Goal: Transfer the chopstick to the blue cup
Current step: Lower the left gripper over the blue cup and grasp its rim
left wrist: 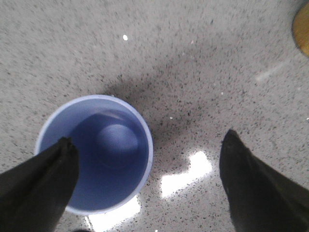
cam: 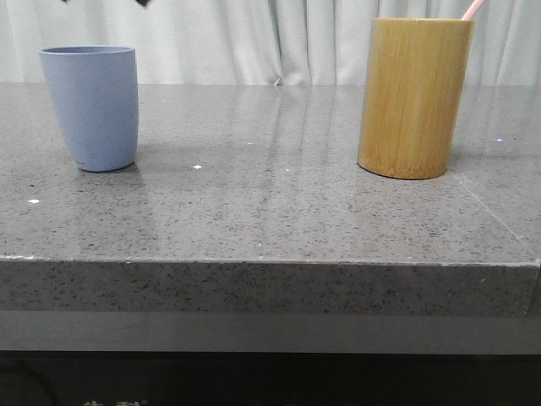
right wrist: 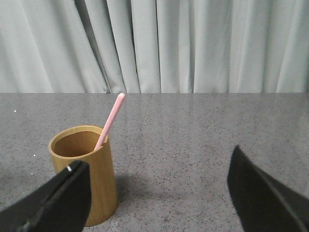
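A pale pink chopstick leans in the tan bamboo holder; its tip shows above the holder at the right of the front view. The blue cup stands empty at the left. In the left wrist view the cup is seen from above, partly under one finger. My left gripper is open above the cup. My right gripper is open and empty, held back from the holder. Only the tips of the left gripper show in the front view.
Grey speckled stone counter with its front edge near the camera. Pale curtains hang behind it. The holder's edge shows at a corner of the left wrist view.
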`<state>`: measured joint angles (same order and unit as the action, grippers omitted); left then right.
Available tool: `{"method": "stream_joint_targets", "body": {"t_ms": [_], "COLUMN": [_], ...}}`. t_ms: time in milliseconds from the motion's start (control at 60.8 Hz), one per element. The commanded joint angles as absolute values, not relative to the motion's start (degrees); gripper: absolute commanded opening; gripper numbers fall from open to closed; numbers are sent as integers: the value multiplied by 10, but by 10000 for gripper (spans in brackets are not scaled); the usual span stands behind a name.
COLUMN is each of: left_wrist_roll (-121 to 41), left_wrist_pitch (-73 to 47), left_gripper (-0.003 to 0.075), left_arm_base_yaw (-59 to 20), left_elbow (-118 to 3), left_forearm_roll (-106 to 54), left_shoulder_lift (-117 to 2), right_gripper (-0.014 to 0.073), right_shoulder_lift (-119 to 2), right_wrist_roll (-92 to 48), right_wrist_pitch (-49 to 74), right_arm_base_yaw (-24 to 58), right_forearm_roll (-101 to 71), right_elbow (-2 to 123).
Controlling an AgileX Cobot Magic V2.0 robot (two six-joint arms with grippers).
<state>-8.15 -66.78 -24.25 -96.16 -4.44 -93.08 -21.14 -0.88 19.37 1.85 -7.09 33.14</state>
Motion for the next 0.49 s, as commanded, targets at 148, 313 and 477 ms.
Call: {"method": "stream_joint_targets", "body": {"t_ms": [148,313,477], "left_wrist_roll": [-82,-82,-82], "left_wrist_pitch": [-663,-663,-663], "left_gripper": [578,477,316], "left_arm_base_yaw": [-247,-247,-247], "left_elbow": [-982,-982,-982], "left_forearm_roll": [-51,-45,-42], "left_shoulder_lift": [-947,-969,-978], "right_gripper": [595,595,595], "right_shoulder_lift": [-220,-220,-220], "right_wrist_roll": [-12,-12,-12], "right_wrist_pitch": [143,143,143], "right_arm_base_yaw": [15,15,15], "right_forearm_roll": [-71,-71,-71], "right_elbow": [352,352,352]}}
